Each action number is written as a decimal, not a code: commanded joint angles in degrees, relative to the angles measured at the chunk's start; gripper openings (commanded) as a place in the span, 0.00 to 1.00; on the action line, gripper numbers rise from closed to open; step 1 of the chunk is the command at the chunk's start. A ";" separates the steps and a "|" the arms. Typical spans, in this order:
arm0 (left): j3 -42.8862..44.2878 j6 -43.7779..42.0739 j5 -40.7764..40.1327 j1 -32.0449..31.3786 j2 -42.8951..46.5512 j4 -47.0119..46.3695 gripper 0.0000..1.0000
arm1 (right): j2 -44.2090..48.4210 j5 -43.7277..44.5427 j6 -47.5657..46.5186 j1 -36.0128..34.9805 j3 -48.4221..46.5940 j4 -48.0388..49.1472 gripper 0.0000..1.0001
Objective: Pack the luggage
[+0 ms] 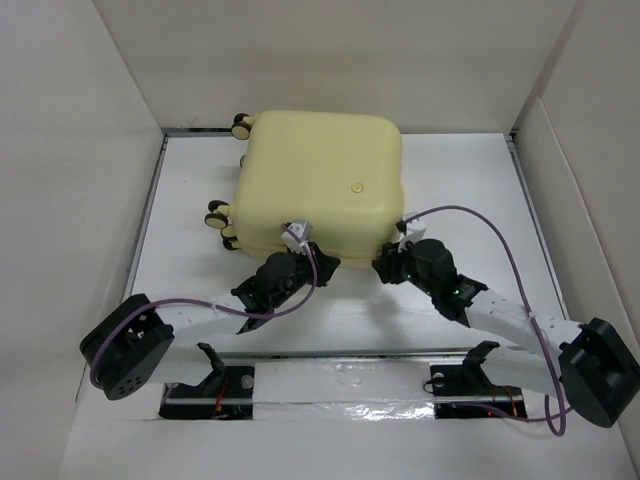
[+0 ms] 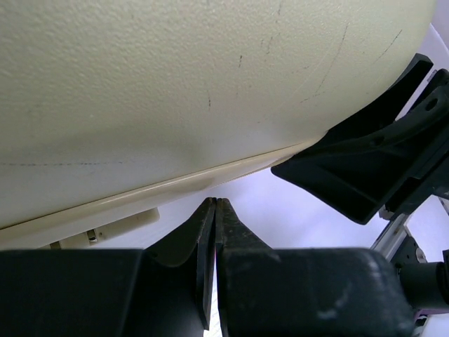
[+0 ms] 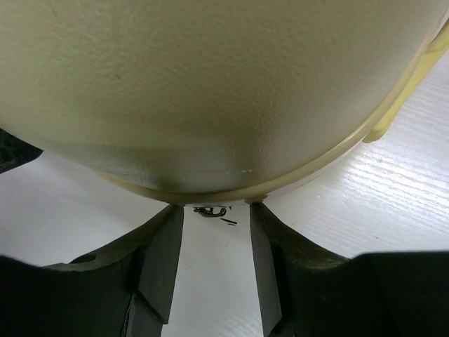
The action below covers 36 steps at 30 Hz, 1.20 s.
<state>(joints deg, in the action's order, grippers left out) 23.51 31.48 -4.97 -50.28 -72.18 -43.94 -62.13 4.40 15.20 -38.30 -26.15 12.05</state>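
The pale-yellow luggage (image 1: 320, 180) lies flat and closed on the white table, its wheels (image 1: 218, 214) at the left and its round emblem (image 1: 356, 186) facing up. My left gripper (image 1: 324, 264) is shut and empty, its tips just below the luggage's near seam (image 2: 175, 186) in the left wrist view (image 2: 215, 201). My right gripper (image 1: 386, 264) is open at the near right corner. In the right wrist view (image 3: 214, 208) its fingers flank a small metal zipper pull (image 3: 210, 210) under the shell (image 3: 210, 91) and grip nothing. The inside is hidden.
Tall white walls (image 1: 80, 200) box in the table (image 1: 480, 200) on the left, the back and the right. A taped rail (image 1: 340, 378) with the arm mounts runs along the near edge. My right gripper's finger (image 2: 365, 165) shows in the left wrist view.
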 commanded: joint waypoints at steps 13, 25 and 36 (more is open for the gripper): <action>5.49 -1.25 1.99 -0.26 -4.19 -4.75 0.00 | 2.27 11.68 0.97 -4.32 1.28 10.45 0.00; 20.61 -0.90 1.72 -0.78 -17.11 -4.57 0.00 | 1.92 3.33 -2.11 -16.62 -4.25 0.24 0.00; 22.38 -0.63 0.50 -1.31 -17.13 -1.06 0.00 | -0.72 6.74 0.70 -23.14 -2.51 14.83 0.00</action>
<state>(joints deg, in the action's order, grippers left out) 44.05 30.65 2.46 -53.74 -90.21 -44.25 -63.22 20.14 12.38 -56.16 -27.99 12.08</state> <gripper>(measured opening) -0.001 0.132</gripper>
